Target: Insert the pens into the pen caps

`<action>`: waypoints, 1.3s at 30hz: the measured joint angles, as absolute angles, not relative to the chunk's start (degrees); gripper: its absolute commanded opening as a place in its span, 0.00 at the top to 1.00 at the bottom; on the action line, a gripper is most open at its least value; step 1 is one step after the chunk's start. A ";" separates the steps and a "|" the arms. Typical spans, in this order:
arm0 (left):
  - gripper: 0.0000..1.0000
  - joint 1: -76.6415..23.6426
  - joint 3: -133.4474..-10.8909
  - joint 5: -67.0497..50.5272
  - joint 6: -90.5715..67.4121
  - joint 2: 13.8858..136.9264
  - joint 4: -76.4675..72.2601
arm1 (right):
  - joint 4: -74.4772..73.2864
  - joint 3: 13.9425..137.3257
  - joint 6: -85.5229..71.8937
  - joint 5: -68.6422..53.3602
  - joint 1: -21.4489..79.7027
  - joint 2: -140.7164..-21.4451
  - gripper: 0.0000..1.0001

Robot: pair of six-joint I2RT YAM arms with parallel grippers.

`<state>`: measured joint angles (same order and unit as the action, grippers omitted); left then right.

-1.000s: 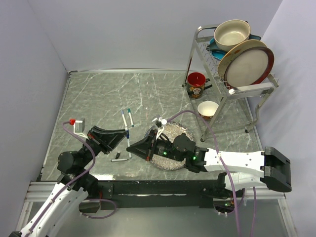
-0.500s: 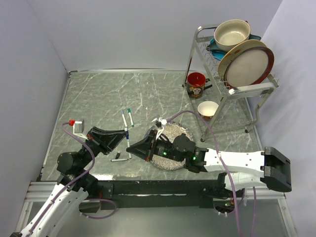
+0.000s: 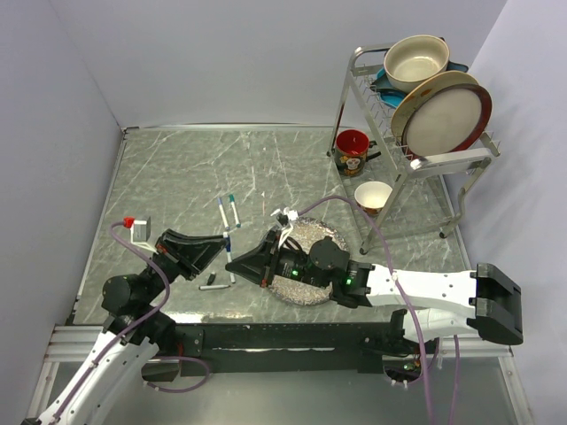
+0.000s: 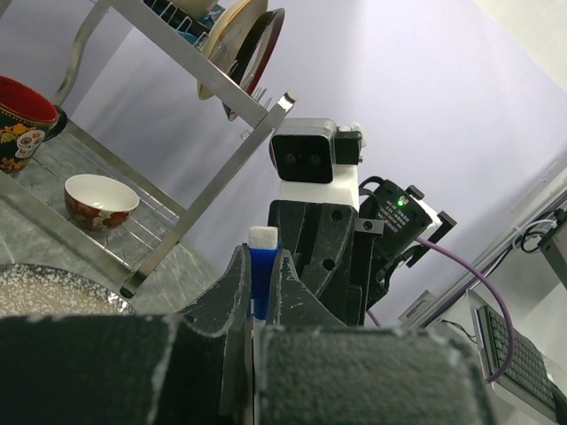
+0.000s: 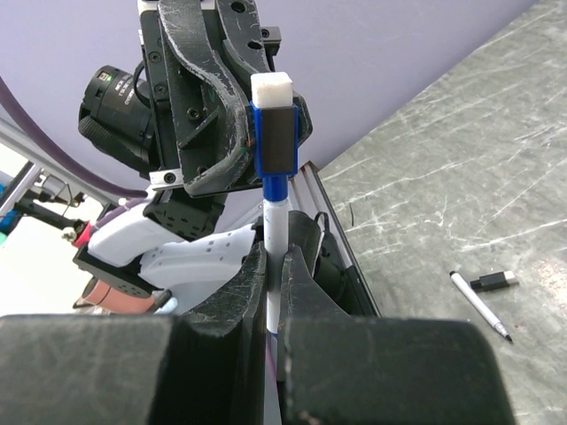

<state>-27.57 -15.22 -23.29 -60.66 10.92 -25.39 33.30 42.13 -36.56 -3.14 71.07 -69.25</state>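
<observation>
Figure: two-arm pen capping, seen from beside the table. The right gripper (image 5: 275,270), whose two black fingers (image 5: 237,288) are of matte, scuffed, curved plastic, is closed narrowly on the round barrel of a white-barrelled pen (image 5: 276,226). The pen's long axis runs straight out from between those fingers, and its far end points into the left gripper (image 4: 263,270), which faces the right one tip to tip. That far end sits in the blue cap (image 5: 275,137), a short, flat-sided, glossy sleeve with a white plug on top. The cap is pinched between the left gripper's own dark, curved fingers (image 4: 232,292). A narrower blue neck shows between the cap and the smooth white barrel. Beneath both grippers lies a grey marble-patterned table (image 3: 177,168) with white veins. On it, off to one side of the right gripper, a thin loose pen (image 5: 478,305) lies flat with a small black cap (image 5: 494,282) just beside it. Beyond the gripper tips, two further pens (image 3: 221,212) lie side by side. Behind the right gripper, under its arm, sits a round speckled plate (image 3: 306,299).
</observation>
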 measured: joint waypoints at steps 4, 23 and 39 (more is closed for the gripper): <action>0.99 -27.57 -14.00 -23.70 -60.88 10.90 -26.28 | 32.18 42.13 -36.10 -4.12 70.46 -69.23 1.00; 0.54 -27.64 -13.26 -27.66 -61.58 11.44 -24.32 | 33.34 42.13 -31.97 -6.22 67.83 -68.14 1.00; 0.99 -27.64 -14.17 -28.75 -60.90 12.62 -24.77 | 33.50 42.13 -32.34 -8.71 67.83 -68.84 1.00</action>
